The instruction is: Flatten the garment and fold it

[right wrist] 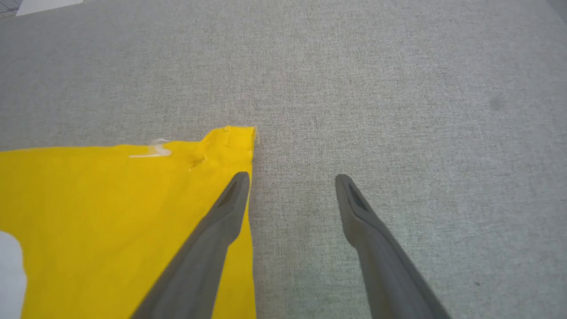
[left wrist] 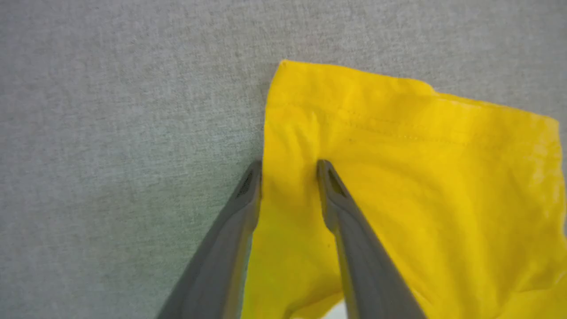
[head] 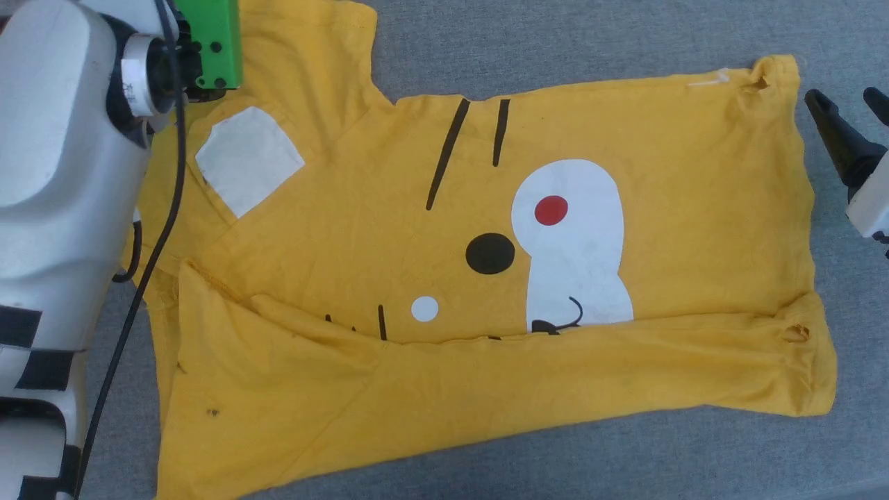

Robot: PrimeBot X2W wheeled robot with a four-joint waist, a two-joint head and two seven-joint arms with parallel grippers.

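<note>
Garment lies flat-ish on the grey cloth surface, print side up. Its long axis runs left to right across the surface, with the sleeve end to the left and the hem to the right. One sleeve sticks out toward the far left. The near long side is folded up over the body, and this plain yellow flap hides the lower part of the face print. Showing above the fold are black stripes, a black dot, a red dot on a white patch, and a white patch near the sleeve. There are small holes at both hem corners.

Left gripper is at the sleeve of the garment. Its jaws are partly apart, one finger on the grey surface just beside the sleeve edge, the other on the cloth, with a strip of sleeve between. It looks unclamped, though contact at the tips is hard to judge.

Right gripper is just off the hem at the far right corner, jaws wide apart and empty. In the wrist view of the right gripper, one finger overlaps the hem edge of the garment and the other is over bare surface.

Pale left forearm, green bracket and black cable block the garment's left edge in the head view.
</note>
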